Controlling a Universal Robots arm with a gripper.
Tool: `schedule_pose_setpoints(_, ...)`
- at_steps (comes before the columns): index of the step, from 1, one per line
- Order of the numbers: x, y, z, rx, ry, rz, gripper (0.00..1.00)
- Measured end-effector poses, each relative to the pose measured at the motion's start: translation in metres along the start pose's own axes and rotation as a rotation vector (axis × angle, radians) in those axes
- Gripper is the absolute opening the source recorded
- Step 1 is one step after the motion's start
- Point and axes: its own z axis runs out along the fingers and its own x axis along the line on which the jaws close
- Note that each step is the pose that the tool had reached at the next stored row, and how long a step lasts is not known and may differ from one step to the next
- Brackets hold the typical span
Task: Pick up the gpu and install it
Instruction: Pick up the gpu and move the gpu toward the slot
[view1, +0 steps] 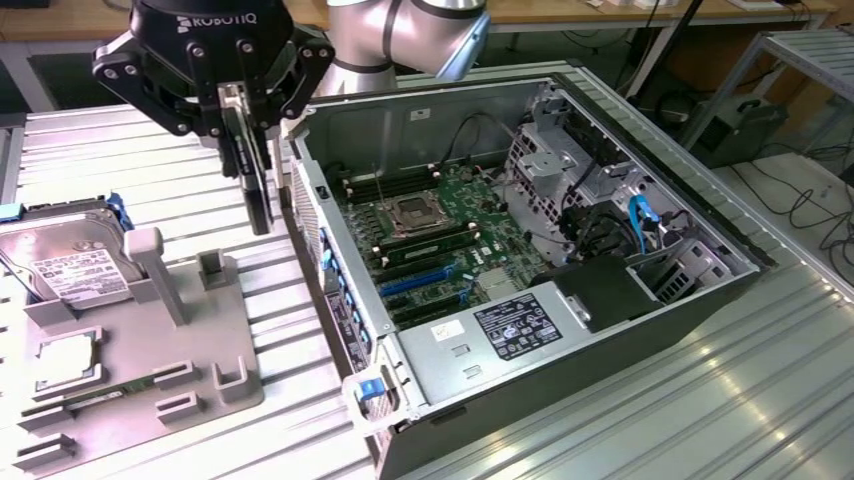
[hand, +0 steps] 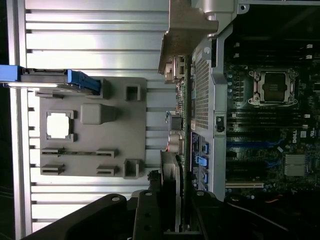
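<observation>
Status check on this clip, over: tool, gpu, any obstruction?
Tool shut on gpu. Gpu in the air, hanging upright beside the grey holder tray, outside the open computer case. Its perforated wall stands between card and motherboard.

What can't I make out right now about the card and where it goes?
- Thin dark gpu with silver end bracket: edge-on in both views, connector contacts unreadable.
- Black gripper: its grip contact is dark in the wrist view.
- Blue expansion slots: too small to tell if clear.
- Silver hard drive: cut by exterior view's left edge.
</observation>
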Motion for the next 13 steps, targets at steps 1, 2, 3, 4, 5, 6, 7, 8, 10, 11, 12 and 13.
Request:
schedule_pose_setpoints(1,-0.0010,0.0000,0.0000,0.0001,0.0000,0.000,0.27)
schedule_pose_setpoints(2,-0.0018,0.0000,0.0000,0.0003,0.0000,0.000,0.27)
schedule_pose_setpoints(3,-0.0023,0.0000,0.0001,0.0003,0.0000,0.000,0.27)
schedule_pose_setpoints(4,-0.0028,0.0000,0.0001,0.0003,0.0000,-0.001,0.27)
schedule_pose_setpoints(5,-0.0033,0.0000,0.0001,0.0003,0.0000,-0.002,0.27)
schedule_pose_setpoints(6,-0.0039,0.0000,0.0001,0.0002,0.0000,-0.003,0.27)
schedule_pose_setpoints(7,-0.0045,0.0000,0.0001,0.0003,0.0001,-0.004,0.27)
schedule_pose_setpoints(8,-0.0051,0.0000,0.0001,0.0003,0.0001,-0.004,0.27)
schedule_pose_setpoints(10,-0.0061,0.0000,0.0001,0.0003,0.0002,-0.005,0.27)
schedule_pose_setpoints(11,-0.0067,0.0000,0.0001,0.0003,0.0002,-0.005,0.27)
schedule_pose_setpoints(12,-0.0073,0.0000,0.0002,0.0003,0.0002,-0.005,0.27)
schedule_pose_setpoints(13,-0.0079,0.0000,0.0002,0.0002,0.0001,-0.004,0.27)
